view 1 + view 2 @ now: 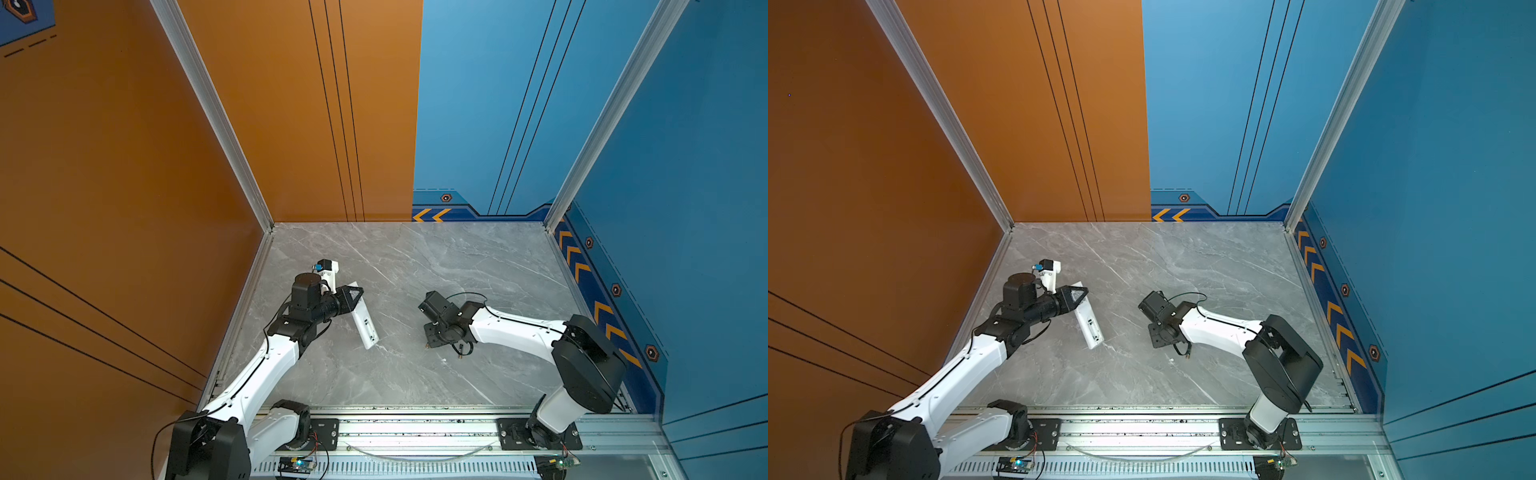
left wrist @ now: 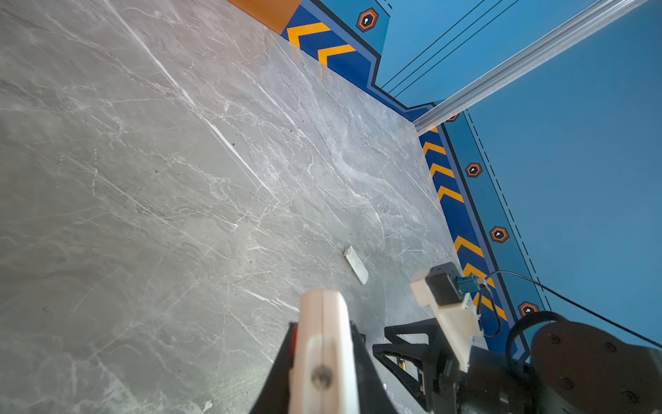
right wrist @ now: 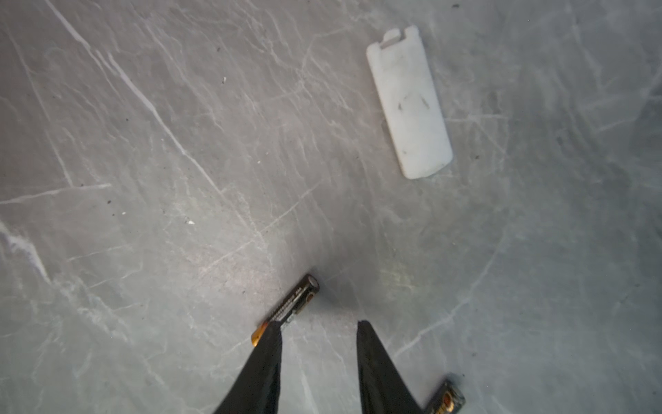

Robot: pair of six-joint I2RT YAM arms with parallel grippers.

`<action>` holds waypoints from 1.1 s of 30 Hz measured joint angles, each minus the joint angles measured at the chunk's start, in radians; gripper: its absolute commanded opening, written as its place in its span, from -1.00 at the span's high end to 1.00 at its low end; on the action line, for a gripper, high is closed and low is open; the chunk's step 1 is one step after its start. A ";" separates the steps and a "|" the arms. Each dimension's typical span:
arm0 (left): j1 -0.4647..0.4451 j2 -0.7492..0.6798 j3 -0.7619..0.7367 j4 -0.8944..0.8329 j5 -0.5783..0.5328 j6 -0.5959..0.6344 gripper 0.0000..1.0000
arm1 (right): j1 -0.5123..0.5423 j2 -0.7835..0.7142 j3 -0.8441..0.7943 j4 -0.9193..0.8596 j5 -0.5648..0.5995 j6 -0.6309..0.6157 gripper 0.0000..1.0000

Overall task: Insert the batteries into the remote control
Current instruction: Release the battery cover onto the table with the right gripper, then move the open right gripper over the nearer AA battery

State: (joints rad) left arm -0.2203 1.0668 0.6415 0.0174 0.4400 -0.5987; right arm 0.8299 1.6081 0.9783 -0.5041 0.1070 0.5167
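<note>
The remote control (image 1: 362,318) is up off the counter (image 1: 415,270), on the left side in both top views. The left fingers (image 2: 277,372) are closed tight on one end of it. It hangs tilted, with its white back facing up. I cannot tell if its low end touches the counter.

The battery slot (image 1: 1091,328) in the back is open. Its white cover (image 3: 408,104) lies flat on the counter, well apart from the remote. No battery shows in the slot, so I think it is empty.

Both batteries lie on the counter under the right arm. One battery (image 3: 290,304) lies with its gold end right at the tip of one of the right fingers (image 3: 365,333). The other battery (image 3: 446,398) lies off to the side, outside the fingers. The right fingers are partly open and hold nothing.

So the step now looks like picking up the first battery. The fingers are not around it yet. I think they need to shift over so the battery sits between them, then close on it. After that it has to go to the slot the right way round.
</note>
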 measured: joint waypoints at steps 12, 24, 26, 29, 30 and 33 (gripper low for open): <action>-0.056 0.000 -0.004 0.045 0.015 0.007 1.00 | -0.048 -0.185 -0.077 -0.085 0.029 0.032 0.34; -0.092 0.008 -0.041 0.109 0.026 -0.010 1.00 | -0.113 -0.254 -0.114 -0.188 0.035 0.043 0.37; -0.099 0.022 -0.047 0.122 0.032 -0.016 1.00 | -0.117 -0.254 -0.117 -0.201 0.035 0.043 0.37; -0.106 0.035 -0.051 0.129 0.037 -0.023 1.00 | -0.148 -0.261 -0.127 -0.222 0.023 0.043 0.37; -0.107 0.036 -0.051 0.131 0.037 -0.024 1.00 | -0.161 -0.266 -0.130 -0.227 0.018 0.043 0.36; -0.108 0.042 -0.051 0.141 0.037 -0.031 1.00 | -0.209 -0.281 -0.135 -0.248 -0.009 0.047 0.37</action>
State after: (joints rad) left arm -0.3286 1.1084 0.5907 0.1581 0.4770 -0.6292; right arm 0.6209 1.3273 0.8433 -0.7517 0.0982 0.5632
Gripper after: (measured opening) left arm 0.199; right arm 0.318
